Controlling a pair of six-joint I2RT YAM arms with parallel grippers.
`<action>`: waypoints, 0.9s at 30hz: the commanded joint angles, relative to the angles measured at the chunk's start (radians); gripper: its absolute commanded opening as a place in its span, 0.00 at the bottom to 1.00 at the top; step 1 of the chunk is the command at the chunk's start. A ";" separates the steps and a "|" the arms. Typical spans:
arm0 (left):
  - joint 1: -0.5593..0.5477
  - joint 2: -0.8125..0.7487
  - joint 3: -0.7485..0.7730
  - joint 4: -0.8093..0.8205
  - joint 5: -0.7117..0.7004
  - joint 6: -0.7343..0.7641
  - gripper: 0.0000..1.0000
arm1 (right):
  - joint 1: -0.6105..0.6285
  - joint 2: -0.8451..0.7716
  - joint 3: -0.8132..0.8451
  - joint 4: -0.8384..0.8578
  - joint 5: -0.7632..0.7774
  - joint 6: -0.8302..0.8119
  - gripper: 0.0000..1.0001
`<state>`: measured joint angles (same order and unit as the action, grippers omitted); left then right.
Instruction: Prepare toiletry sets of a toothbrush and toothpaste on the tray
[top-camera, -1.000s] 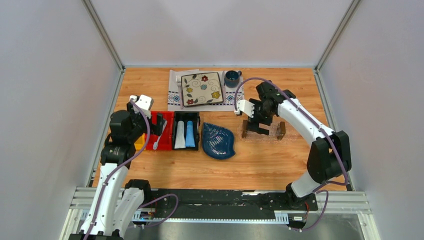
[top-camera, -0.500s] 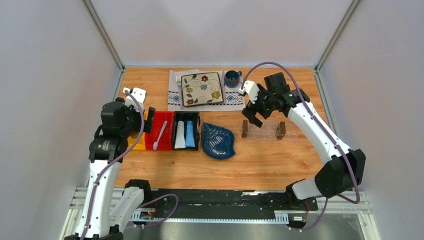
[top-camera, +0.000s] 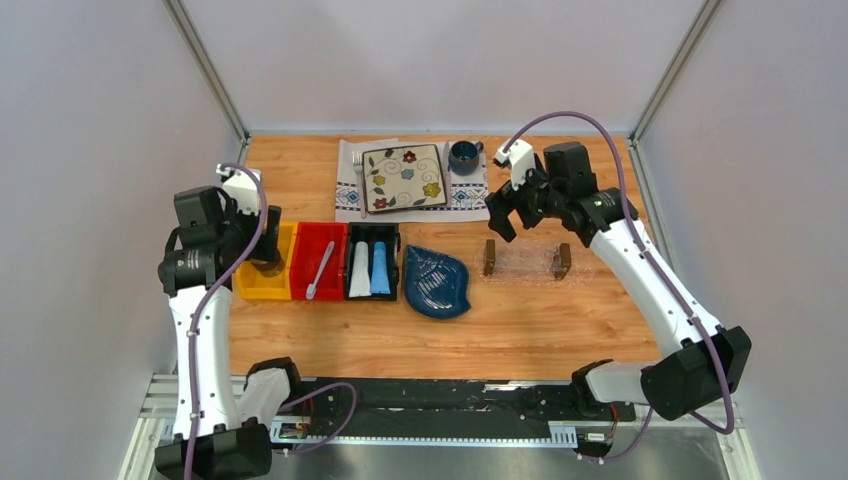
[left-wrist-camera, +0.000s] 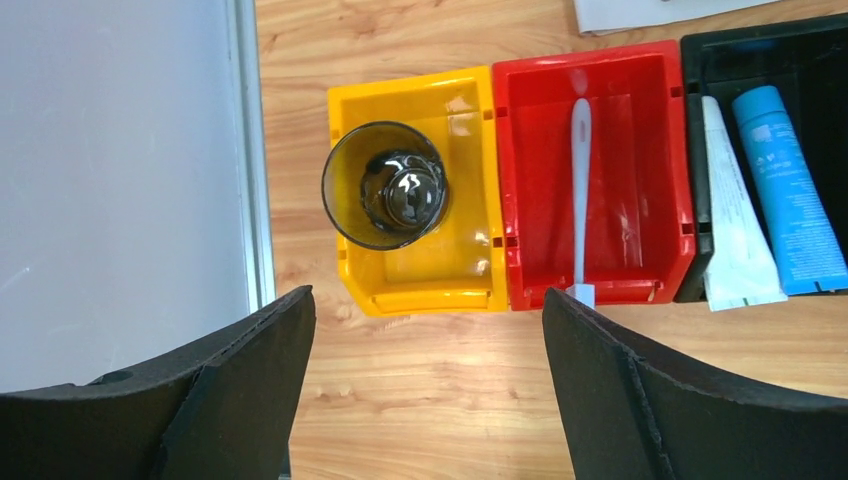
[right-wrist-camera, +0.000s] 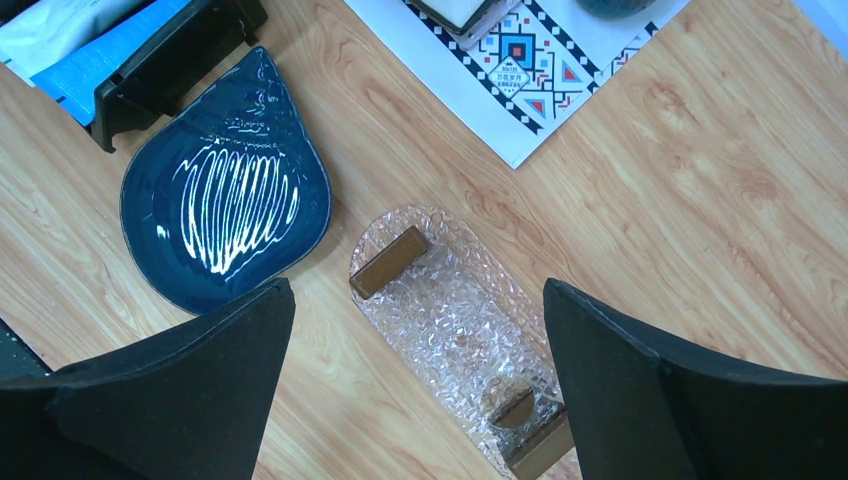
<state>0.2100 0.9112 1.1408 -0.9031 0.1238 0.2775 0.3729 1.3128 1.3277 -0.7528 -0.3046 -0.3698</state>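
The pale toothbrush (top-camera: 320, 270) lies in the red bin (top-camera: 318, 240); it also shows in the left wrist view (left-wrist-camera: 581, 190). A white-grey toothpaste tube (top-camera: 359, 270) and a light blue tube (top-camera: 380, 268) lie side by side in the black bin (top-camera: 371, 232). The clear tray (top-camera: 525, 262) with a brown block at each end sits empty at centre right, and shows below my right fingers (right-wrist-camera: 450, 310). My left gripper (top-camera: 262, 245) is open and empty, high over the yellow bin. My right gripper (top-camera: 512, 222) is open and empty, above the tray's far left end.
A yellow bin (left-wrist-camera: 470, 270) holds a dark glass cup (left-wrist-camera: 385, 198). A dark blue leaf dish (top-camera: 437, 282) lies between the black bin and the tray. At the back, a placemat carries a floral plate (top-camera: 404, 178), a fork (top-camera: 357, 175) and a blue mug (top-camera: 463, 156).
Both arms have risen. My left gripper moved left from the red bin to over the yellow bin. My right gripper lifted off the tray and back toward the mat.
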 joint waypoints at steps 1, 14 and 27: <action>0.081 0.044 0.046 -0.016 0.063 0.037 0.90 | 0.006 -0.041 -0.036 0.081 0.021 0.051 1.00; 0.221 0.305 0.085 0.049 0.070 0.019 0.79 | 0.014 -0.055 -0.075 0.109 -0.004 0.035 1.00; 0.250 0.492 0.097 0.133 0.060 0.023 0.77 | 0.037 -0.014 -0.059 0.079 -0.022 0.031 1.00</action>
<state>0.4450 1.3750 1.1889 -0.8181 0.1772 0.2935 0.4019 1.2877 1.2499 -0.6804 -0.3058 -0.3439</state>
